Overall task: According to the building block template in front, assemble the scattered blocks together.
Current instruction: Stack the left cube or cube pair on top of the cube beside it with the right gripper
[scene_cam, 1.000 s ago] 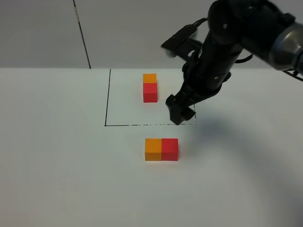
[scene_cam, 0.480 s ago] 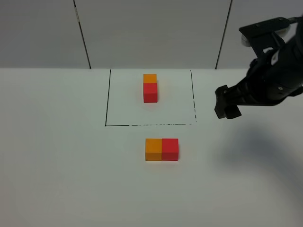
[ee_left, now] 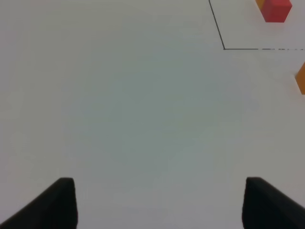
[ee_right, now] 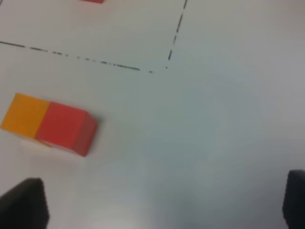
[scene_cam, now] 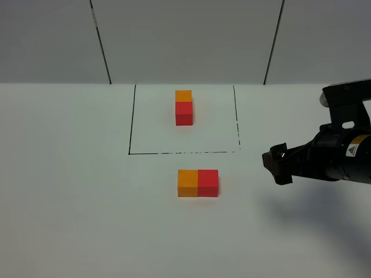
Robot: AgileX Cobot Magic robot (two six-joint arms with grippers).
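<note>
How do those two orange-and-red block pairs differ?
The framed pair sits inside the black square; the loose pair lies outside it, nearer the camera. The framed pair runs front to back, orange farthest; the loose pair runs sideways, orange on the left. Both join one orange and one red cube.

Right arm of the two-armed robot reaches in from the right side of the high camera's frame. Its black forearm is held nearly level and bears a small yellow warning label, with a black bracket riding above the wrist. The right end effector points toward the middle, jaws spread wide with nothing between them; its wrist camera catches only two dark fingertips at opposite edges. The left end effector appears solely in its own wrist view, jaws likewise parted and gripping nothing.
</note>
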